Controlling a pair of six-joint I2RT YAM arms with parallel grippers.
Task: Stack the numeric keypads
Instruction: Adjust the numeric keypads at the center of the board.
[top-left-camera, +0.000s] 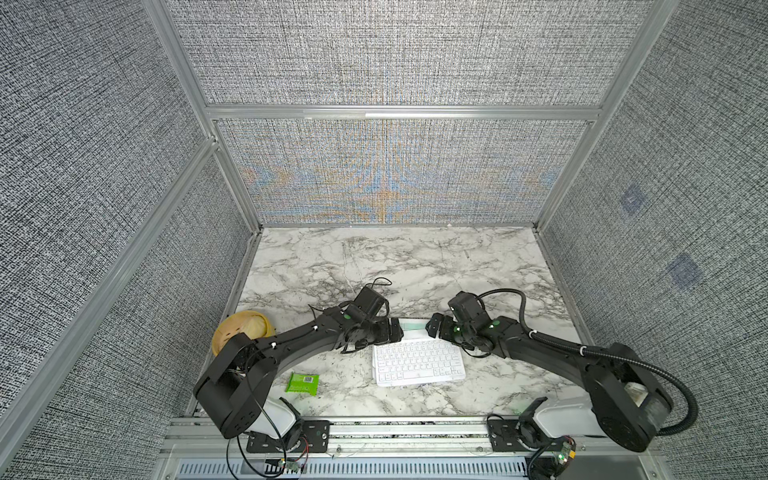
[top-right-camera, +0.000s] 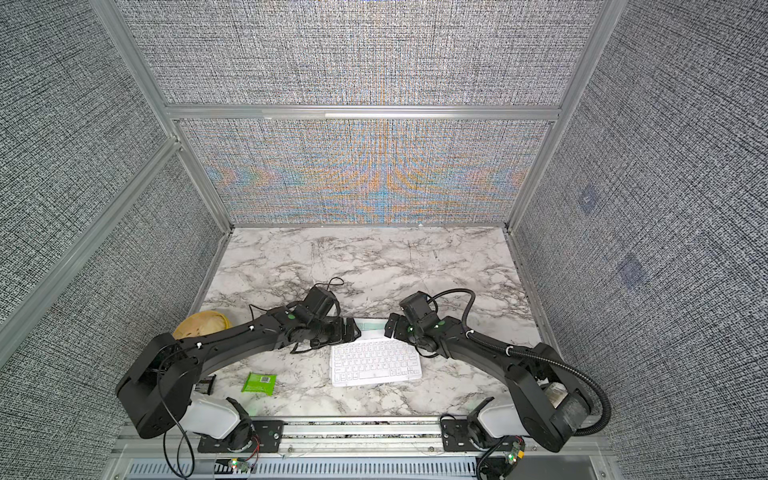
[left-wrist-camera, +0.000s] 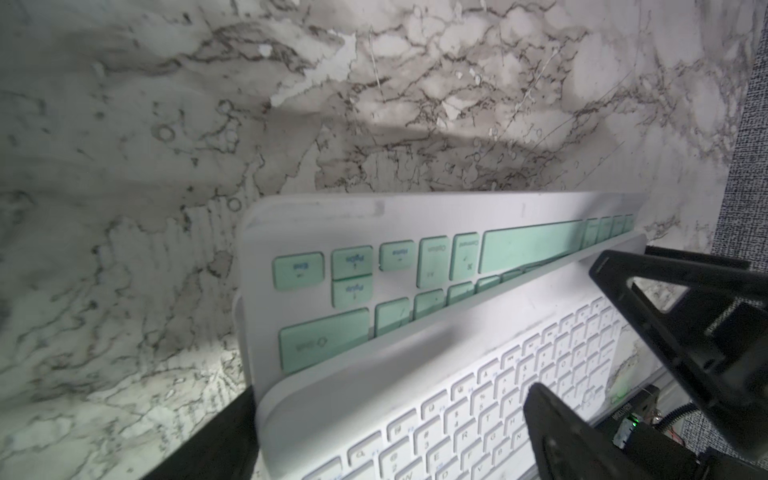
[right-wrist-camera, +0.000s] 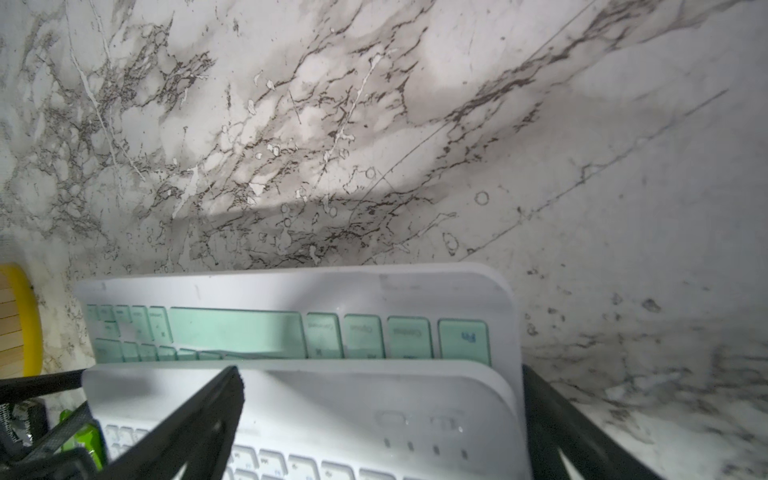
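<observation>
Left hand (top-left-camera: 398, 331) and right hand (top-left-camera: 432, 328) are hovering wide and empty at the mint keypad's (top-left-camera: 412, 325) ends, seemingly aligning the white keypad (top-left-camera: 417, 362) atop it; nudging it toward 12 o'clock likely follows.

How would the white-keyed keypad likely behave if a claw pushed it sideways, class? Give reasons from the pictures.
Likely stiff: the white-keyed keypad looks like a thin, flat, rigid slab. It may slide easily, since it lies partly on the mint-keyed keypad, whose frame looks smooth. Being so flat, it probably won't roll or tip.
</observation>
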